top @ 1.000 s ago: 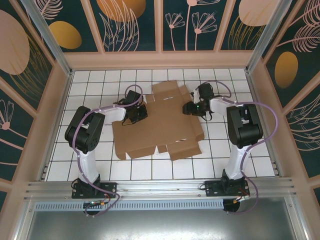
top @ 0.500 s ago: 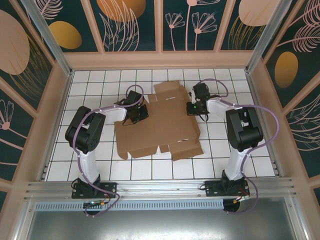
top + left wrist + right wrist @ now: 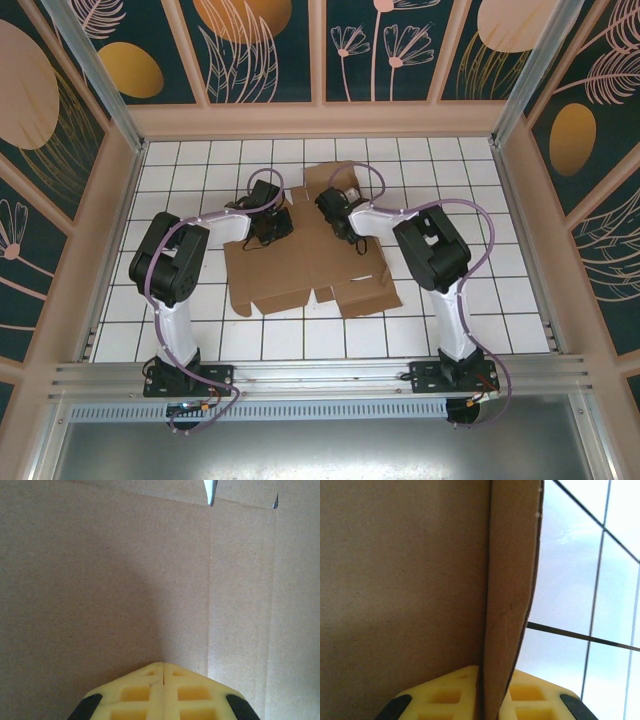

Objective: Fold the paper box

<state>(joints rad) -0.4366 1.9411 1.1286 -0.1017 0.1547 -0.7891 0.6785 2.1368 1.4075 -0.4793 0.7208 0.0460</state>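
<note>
The paper box [image 3: 300, 272] is a brown die-cut cardboard sheet lying mostly flat on the white tiled table, with only the narrow flap along its right edge raised. My right gripper [image 3: 335, 212] is at the sheet's right edge. In the right wrist view its yellow fingers [image 3: 445, 695] clamp the edge of a raised flap [image 3: 512, 580] that runs up between them. My left gripper [image 3: 268, 226] rests on the sheet's left part. In the left wrist view its fingertips [image 3: 150, 672] are pressed together, shut and holding nothing, against the bare cardboard [image 3: 100, 580].
Bare white tiles [image 3: 500, 300] surround the sheet on all sides. Patterned enclosure walls [image 3: 560, 200] close off the left, right and far sides. An aluminium rail [image 3: 320, 375] with both arm bases runs along the near edge.
My right gripper closed on the sheet's right flap and turned almost in place at the sheet's edge, tilting the flap up. The left arm stayed put.
</note>
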